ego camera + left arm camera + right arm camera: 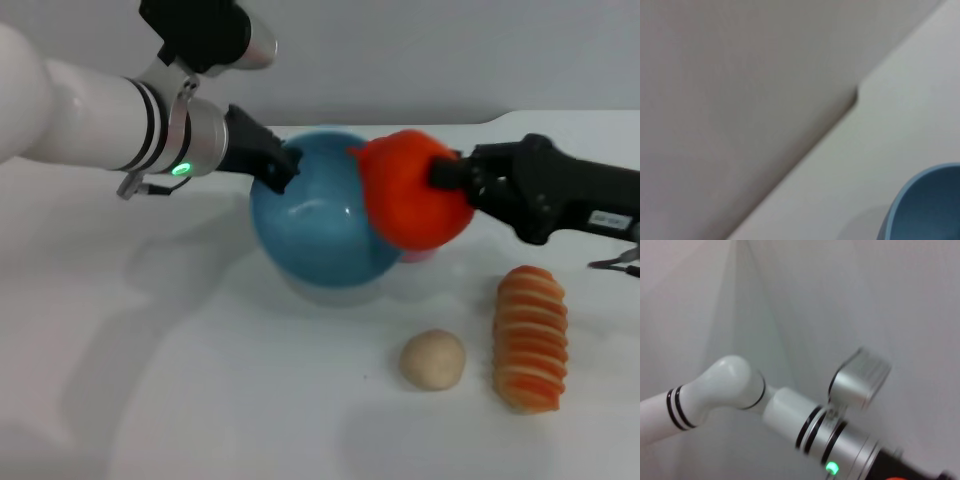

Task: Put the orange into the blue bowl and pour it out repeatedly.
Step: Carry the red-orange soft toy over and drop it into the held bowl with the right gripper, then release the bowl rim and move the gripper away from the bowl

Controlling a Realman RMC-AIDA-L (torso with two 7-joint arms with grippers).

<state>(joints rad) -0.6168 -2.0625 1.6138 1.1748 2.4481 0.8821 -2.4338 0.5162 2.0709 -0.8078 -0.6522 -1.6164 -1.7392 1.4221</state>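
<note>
The blue bowl (pixel 315 225) is lifted and tilted, with its opening towards me. My left gripper (pixel 280 165) is shut on its left rim. A piece of the bowl's rim also shows in the left wrist view (pixel 927 205). The orange (pixel 410 195) is in the air at the bowl's right rim, partly in front of it. My right gripper (pixel 442 175) comes in from the right and is shut on the orange. The right wrist view shows only my left arm (pixel 790 410) against the wall.
A beige ball (pixel 433 360) and an orange-and-cream striped loaf (pixel 530 338) lie on the white table (pixel 150 380) in front of the bowl, to the right. A grey wall stands behind.
</note>
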